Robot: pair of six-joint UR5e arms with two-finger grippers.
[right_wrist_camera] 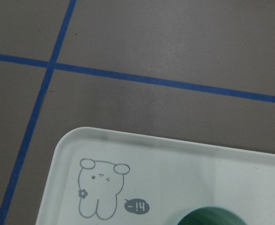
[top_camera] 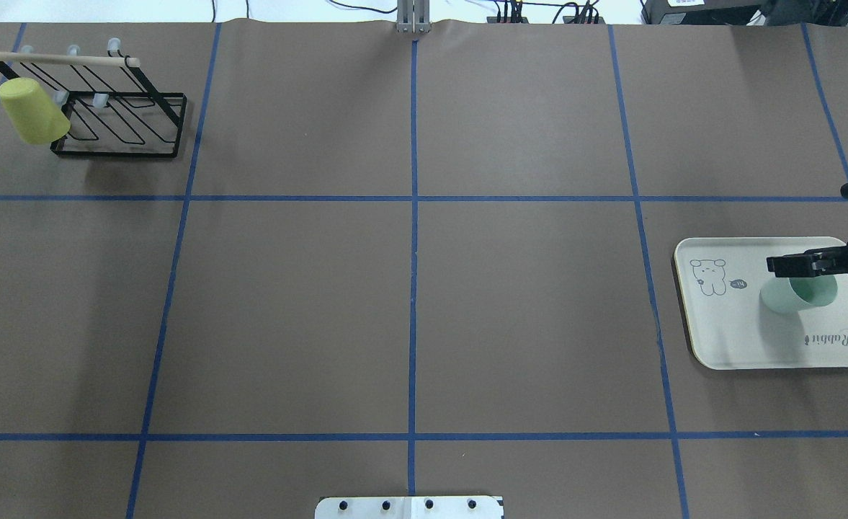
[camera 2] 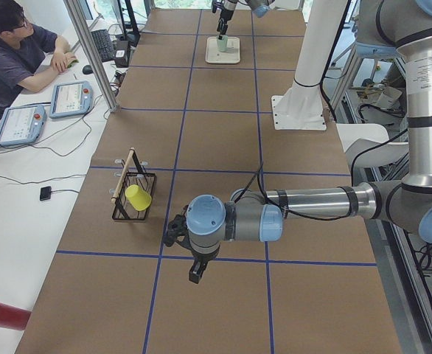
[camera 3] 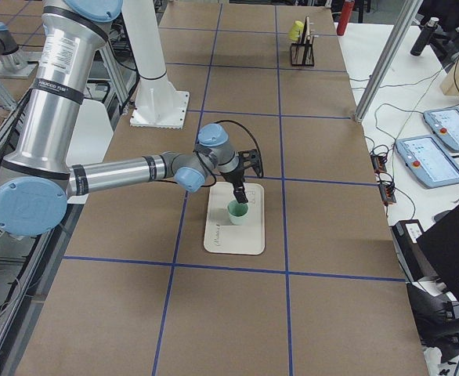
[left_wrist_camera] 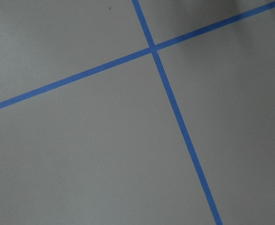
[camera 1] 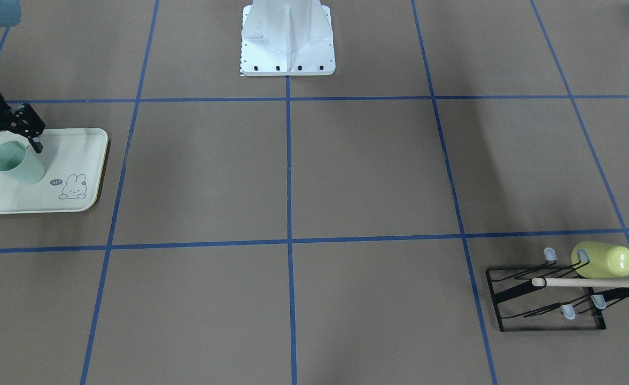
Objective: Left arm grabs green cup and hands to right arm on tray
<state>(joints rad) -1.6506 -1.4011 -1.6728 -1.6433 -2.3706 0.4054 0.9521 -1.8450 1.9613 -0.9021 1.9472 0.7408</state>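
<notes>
Left arm (camera 2: 234, 221) hangs well off the tray (camera 1: 82, 152), where right gripper (camera 1: 12, 152) hovers above the upright green cup (camera 1: 23, 168); it is open and clear.

Right arm (camera 3: 120, 174): forearm stretched level, wrist bent down, right pincer (camera 1: 12, 152) vertical, fingers (camera 1: 35, 145) spread wide; gripping nothing. Left arm (camera 2: 312, 203): forearm level and low, left pincer (camera 2: 194, 276) pointing down, state unreadable.

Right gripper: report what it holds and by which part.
The right gripper holds nothing; its open fingers are above the green cup's rim, over the tray. They do not clamp it.
</notes>
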